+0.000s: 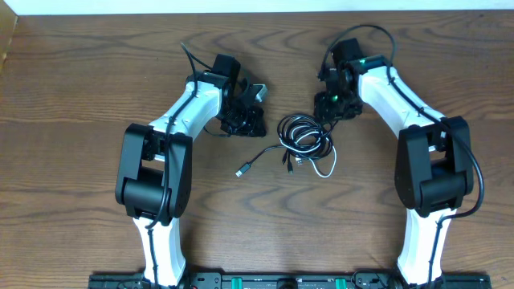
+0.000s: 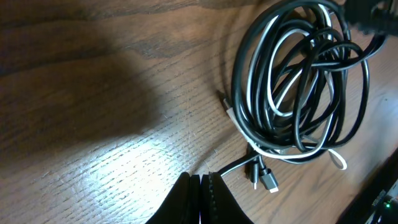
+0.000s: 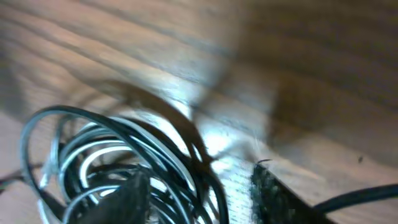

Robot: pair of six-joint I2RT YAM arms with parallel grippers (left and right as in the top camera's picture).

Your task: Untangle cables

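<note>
Overhead: the cables [image 1: 305, 135] lie in a loose coil on the wooden table [image 1: 88, 72], between the two arms; one black lead [image 1: 261, 154] trails out toward the left arm and ends in a small plug [image 1: 242, 171]; the white cable [image 1: 324, 170] loops out at the coil's near edge; the left gripper [image 1: 243, 122] hangs near the coil but apart from it, its arm bent at the elbow and reaching inward; the right gripper [image 1: 325, 112] points down at the coil's far right edge

Left wrist: its fingers [image 2: 193, 202] are pressed together with nothing between them, over bare wood; the coil lies ahead, and here white strands show threaded among the black, with two plug ends [image 2: 264, 179] at its rim

Right wrist: blurred; its fingers [image 3: 273, 193] stand apart with wood showing between them; coil strands lie by the other finger, and I cannot tell whether they touch
</note>
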